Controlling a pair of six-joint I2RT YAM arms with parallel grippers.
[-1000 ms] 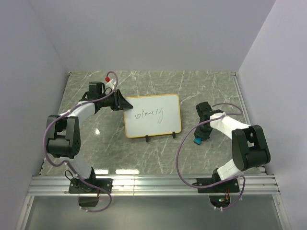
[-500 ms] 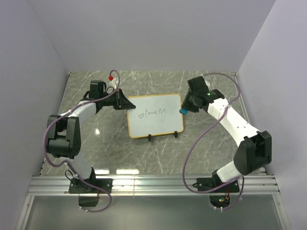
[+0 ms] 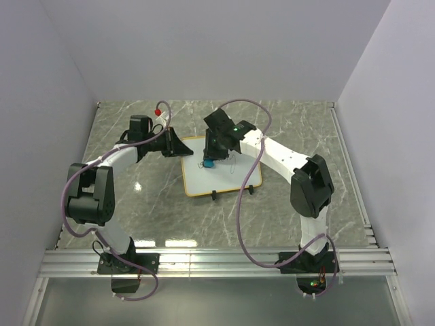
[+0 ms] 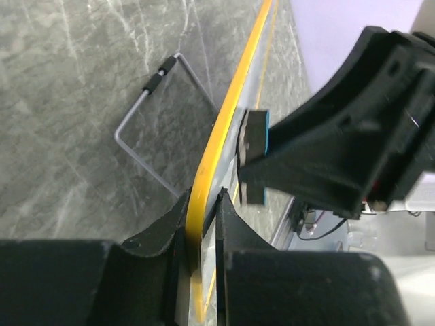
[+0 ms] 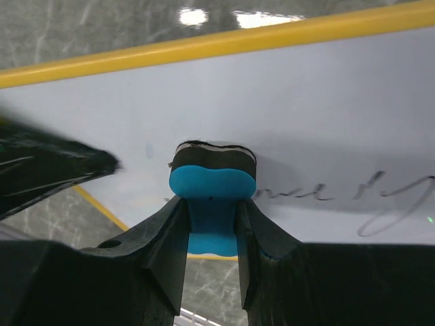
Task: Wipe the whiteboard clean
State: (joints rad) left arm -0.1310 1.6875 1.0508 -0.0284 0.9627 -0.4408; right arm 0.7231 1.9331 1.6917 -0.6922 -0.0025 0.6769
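Observation:
The whiteboard (image 3: 228,178), white with an orange-tan frame and two black feet, stands tilted at the table's middle. Dark handwriting (image 5: 380,197) remains on its face. My left gripper (image 3: 182,147) is shut on the board's upper left edge; in the left wrist view (image 4: 202,210) its jaws pinch the yellow frame (image 4: 228,115). My right gripper (image 3: 209,161) is shut on the blue eraser (image 5: 212,193), whose dark felt side presses on the board's face (image 5: 306,102) at the left end of the writing. The eraser also shows edge-on in the left wrist view (image 4: 254,146).
A small red tip shows at the wrist of my left arm. The grey marble table (image 3: 292,122) is walled by pale panels on three sides. A metal rail (image 3: 217,258) runs along the near edge. The board's wire stand (image 4: 160,129) shows behind it.
My right arm has swung from the right side across to the board's left part, carrying the blue eraser onto its face. The board has shifted slightly right. My left gripper has stayed on the frame.

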